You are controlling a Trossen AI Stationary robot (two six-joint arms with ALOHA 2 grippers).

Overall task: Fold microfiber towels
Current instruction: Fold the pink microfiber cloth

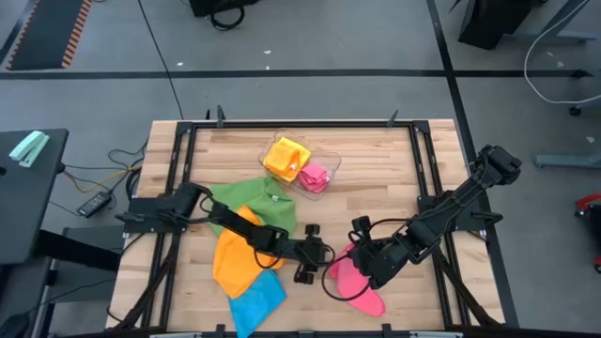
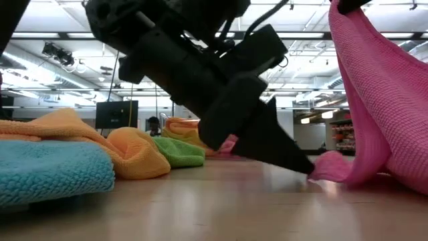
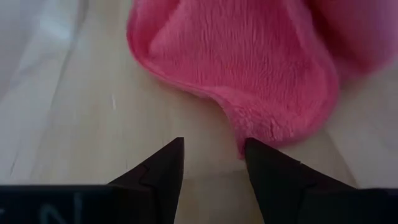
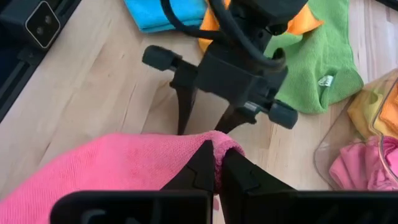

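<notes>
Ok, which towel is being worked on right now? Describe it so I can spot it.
On the wooden table, look at the near edge on the right arm's side. The pink towel lies there, one corner pinched in the right claw, the left claw open beside its edge. The other loose towels, green, orange and blue, lie apart.

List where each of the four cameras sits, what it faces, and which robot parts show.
High: overhead, facing down; both arms, pink towel.
Low: table height, facing the room; left gripper by the hanging pink towel.
Left wrist: its open fingers facing the pink towel's edge.
Right wrist: right gripper pinching the pink towel, left gripper beyond.
All share the pink towel.
</notes>
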